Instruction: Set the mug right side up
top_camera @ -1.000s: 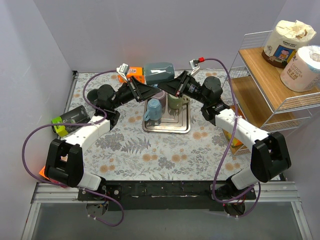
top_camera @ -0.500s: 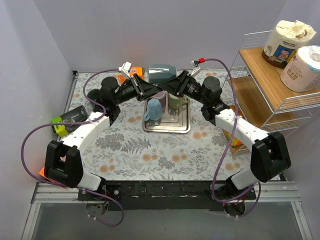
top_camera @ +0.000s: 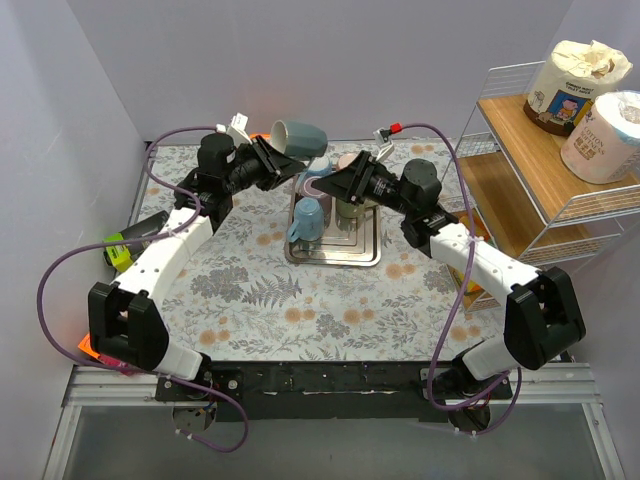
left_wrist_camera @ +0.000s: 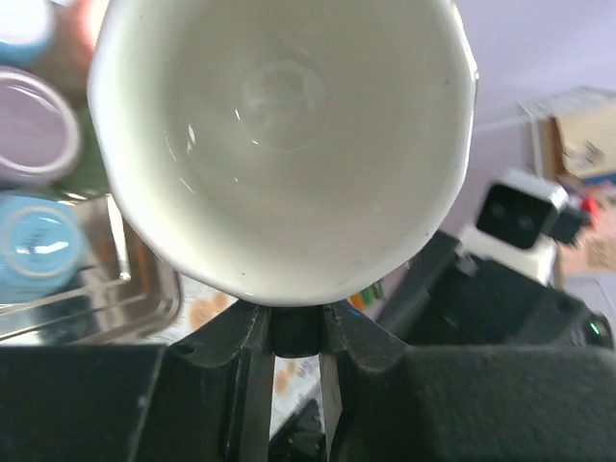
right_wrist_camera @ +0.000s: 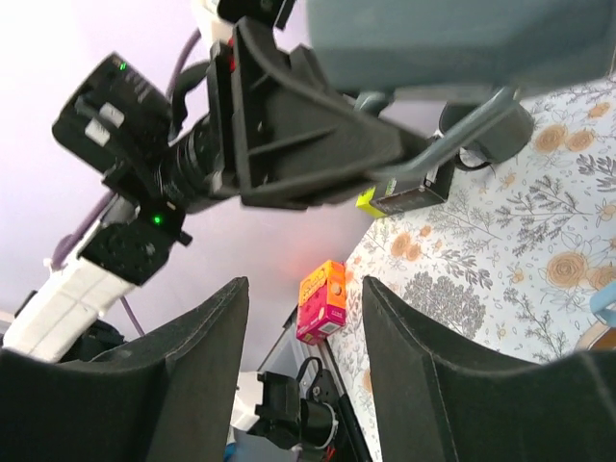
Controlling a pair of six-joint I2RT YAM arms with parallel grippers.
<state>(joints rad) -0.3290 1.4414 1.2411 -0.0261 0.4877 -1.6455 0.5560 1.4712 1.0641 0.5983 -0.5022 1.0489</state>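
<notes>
The grey-blue mug (top_camera: 300, 137) hangs in the air above the back of the metal tray (top_camera: 335, 257), tipped on its side. My left gripper (top_camera: 268, 163) is shut on its handle. The left wrist view looks straight into the mug's white inside (left_wrist_camera: 279, 144), with the handle (left_wrist_camera: 294, 332) pinched between the fingers. My right gripper (top_camera: 328, 186) is open and empty, just below and to the right of the mug. In the right wrist view its gripper (right_wrist_camera: 303, 366) points at the mug body (right_wrist_camera: 462, 38), the mug handle (right_wrist_camera: 452, 135) and the left gripper (right_wrist_camera: 298, 135).
On the tray stand an upside-down blue mug (top_camera: 307, 220), a green mug (top_camera: 350, 205) and a lilac one (left_wrist_camera: 34, 135). A green and black item (top_camera: 135, 240) lies at the left. An orange box (right_wrist_camera: 322, 298) sits near the left base. A wire shelf (top_camera: 545, 160) with paper rolls stands at the right.
My left arm has swung back to the left with the mug, turning it. My right gripper has barely moved and stays below it.
</notes>
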